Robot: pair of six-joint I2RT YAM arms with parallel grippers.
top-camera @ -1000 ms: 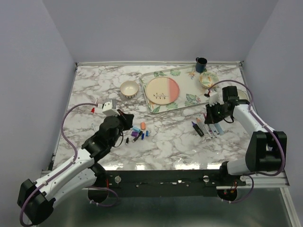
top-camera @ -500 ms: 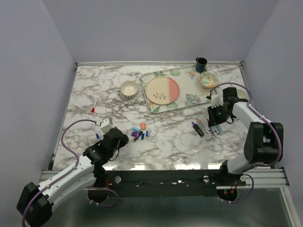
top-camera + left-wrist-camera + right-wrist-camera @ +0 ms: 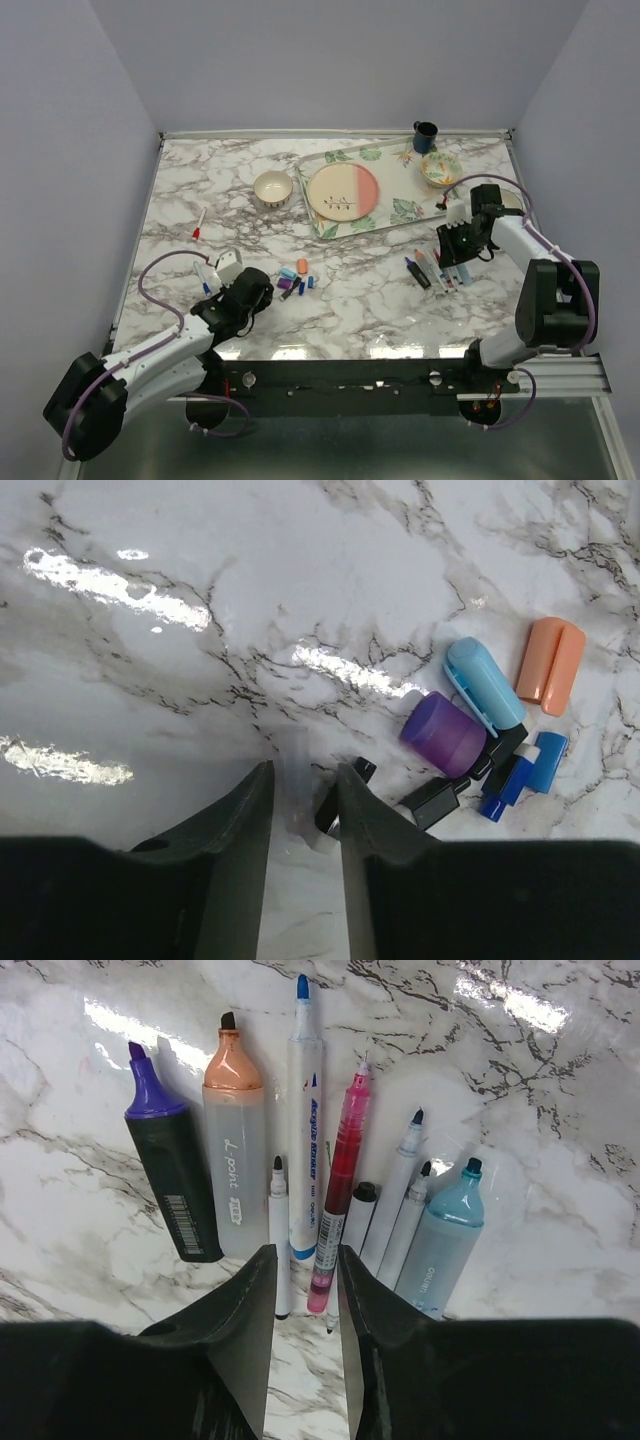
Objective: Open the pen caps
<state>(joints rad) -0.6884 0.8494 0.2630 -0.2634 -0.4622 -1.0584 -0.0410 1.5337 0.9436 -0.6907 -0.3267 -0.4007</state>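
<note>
**The capped pen lies to the left of the left gripper**

The loose pen caps [image 3: 445, 732] lie clustered on the marble table [image 3: 380, 300]: purple, light blue, orange, blue and black. They sit just beyond the left gripper [image 3: 305, 770], to its right. The only pen that plainly wears a cap, the red-capped pen [image 3: 198, 228], lies alone, well off to that gripper's left and farther from the bases. Its long axis runs roughly away from the arms, red end nearer. The left arm is much the closer, so the next reach looks to be its own.

A blue-ended pen [image 3: 206, 283] lies just beside the left wrist, too small to tell whether it is capped. The left fingers stand narrowly apart with a faint pale shape in the gap, and I cannot tell whether they grip it.

The uncapped pens [image 3: 303, 1120] lie side by side, tips pointing away, below the right gripper [image 3: 305, 1252]. Its fingers are narrowly parted and hold nothing.

Farther back, a tray [image 3: 405, 212] carries a plate [image 3: 343, 192]. A cream bowl [image 3: 272, 187] looks empty. What the small patterned bowl [image 3: 440, 168] and the dark mug [image 3: 425, 135] hold is not visible.
</note>
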